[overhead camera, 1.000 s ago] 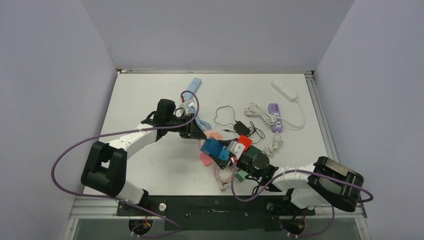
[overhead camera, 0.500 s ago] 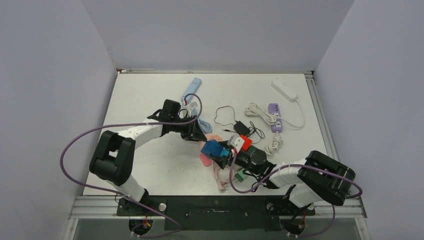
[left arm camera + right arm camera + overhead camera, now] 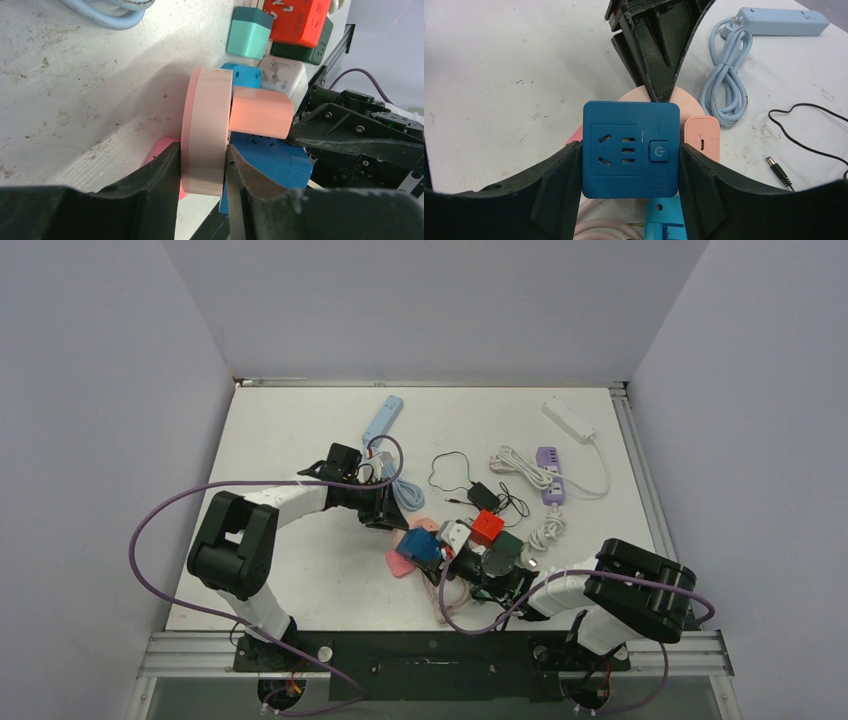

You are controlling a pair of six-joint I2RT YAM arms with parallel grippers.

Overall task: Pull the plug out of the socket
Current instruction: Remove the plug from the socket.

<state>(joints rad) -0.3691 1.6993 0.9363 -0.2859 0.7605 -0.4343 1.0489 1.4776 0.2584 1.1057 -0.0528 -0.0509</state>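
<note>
A pink round socket [image 3: 207, 130] stands on edge, and my left gripper [image 3: 202, 150] is shut on its rim. A salmon charger block [image 3: 260, 112] sticks out of its face. My right gripper [image 3: 630, 150] is shut on a dark blue cube adapter [image 3: 630, 145], whose back sits against the pink socket [image 3: 688, 101]; its pins are hidden. In the top view both grippers meet at the blue cube [image 3: 420, 545] near the table's front middle. The left fingers [image 3: 659, 45] show just behind the cube.
Red [image 3: 295, 20], teal [image 3: 249, 32], white [image 3: 282, 75] and dark green [image 3: 302, 50] adapters cluster beside the cube. A light blue plug [image 3: 669, 225] and pinkish cord lie under it. Further back lie a light blue strip [image 3: 383, 418], a purple strip [image 3: 550, 472], a white strip [image 3: 568, 418] and a black adapter [image 3: 484, 496].
The right arm has lowered the blue cube. The left arm has moved down too, still gripping.
</note>
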